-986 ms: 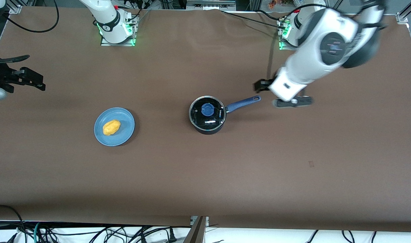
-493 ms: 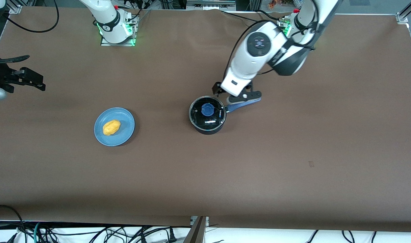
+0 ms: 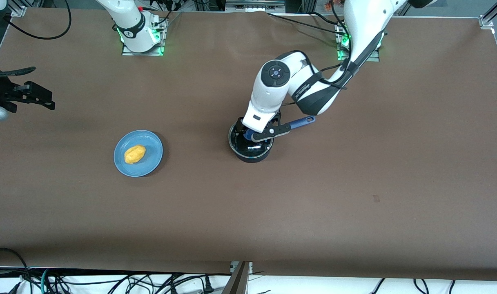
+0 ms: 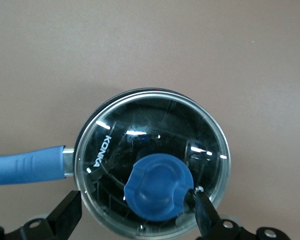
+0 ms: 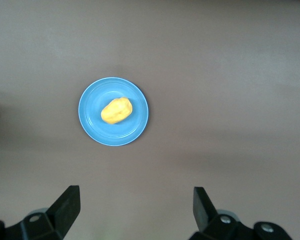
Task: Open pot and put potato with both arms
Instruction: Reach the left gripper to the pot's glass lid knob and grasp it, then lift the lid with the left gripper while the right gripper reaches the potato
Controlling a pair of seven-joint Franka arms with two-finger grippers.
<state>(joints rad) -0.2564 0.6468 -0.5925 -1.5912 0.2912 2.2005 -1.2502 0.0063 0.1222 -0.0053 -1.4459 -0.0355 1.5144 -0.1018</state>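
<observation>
From the front, the left gripper point(image 3: 259, 134) hangs over the lidded black saucepan point(image 3: 250, 152) at mid-table, while the potato point(image 3: 134, 154) lies on a blue plate point(image 3: 152, 162) toward the right arm's end. The left wrist view shows its fingers point(image 4: 202, 210) spread wide, one just beside the glass lid's blue knob point(image 4: 158, 187), the blue handle point(image 4: 25, 164) untouched. In the right wrist view the waiting right gripper point(image 5: 135, 210) hangs spread above bare table, well apart from the potato on its plate.

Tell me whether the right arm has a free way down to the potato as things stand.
Probably yes. The right gripper hangs open above the table with the potato lying bare on the blue plate, nothing over it. The left gripper is busy over the pot, well away.
</observation>
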